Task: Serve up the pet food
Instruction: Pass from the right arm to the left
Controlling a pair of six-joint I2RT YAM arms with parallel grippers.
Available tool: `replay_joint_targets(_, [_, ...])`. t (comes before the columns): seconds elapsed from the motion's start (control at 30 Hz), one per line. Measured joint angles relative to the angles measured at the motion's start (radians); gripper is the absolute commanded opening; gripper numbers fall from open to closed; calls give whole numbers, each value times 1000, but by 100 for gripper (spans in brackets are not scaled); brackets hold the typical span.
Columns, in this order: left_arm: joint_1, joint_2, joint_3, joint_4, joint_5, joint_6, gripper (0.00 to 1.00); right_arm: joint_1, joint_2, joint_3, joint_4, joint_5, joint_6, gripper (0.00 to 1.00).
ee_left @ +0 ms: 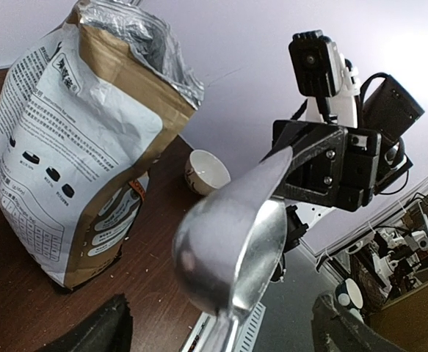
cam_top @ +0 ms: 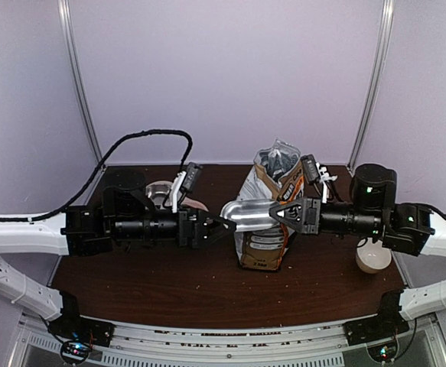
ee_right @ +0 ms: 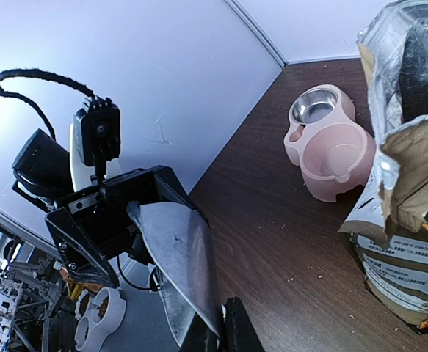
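Dark table (cam_top: 131,283) bears all. Biggest on it is the bag (cam_top: 262,241): upright, centre-right, w/ its foil mouth open on top. The food must be inside; I cannot see any pellet from here.

R gripper (cam_top: 282,211) is pressed together on the right end of the scoop (cam_top: 247,214). The scoop is held level just before the bag's front, long axis left-right, bowl to the right, and it looks empty. L gripper (cam_top: 224,224) is spread, w/ the scoop's handle between its fingers, and pinches nothing.

So the food lies above and far of the scoop, and the R arm is nearer. I judge the scoop must rise over the bag's rim, then tip down. The foil edge may catch it.

Feeder (cam_top: 165,195) sits far-left behind the L arm. Cup (cam_top: 373,258) stands right, beneath the R arm.
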Motion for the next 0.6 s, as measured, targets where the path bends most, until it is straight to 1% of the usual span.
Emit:
replay_joint_targets(0.27, [10,14,-1,27,35,-35,87,9,32,6,-7,2,-9,0])
replay_joint_targets(0.43, [30,11,-47,142,74,-89,88,11,33,17,-34,8,-14,0])
replay_joint_targets(0.6, [42,11,-74,187,107,-128,87,16,34,43,-82,35,-29,0])
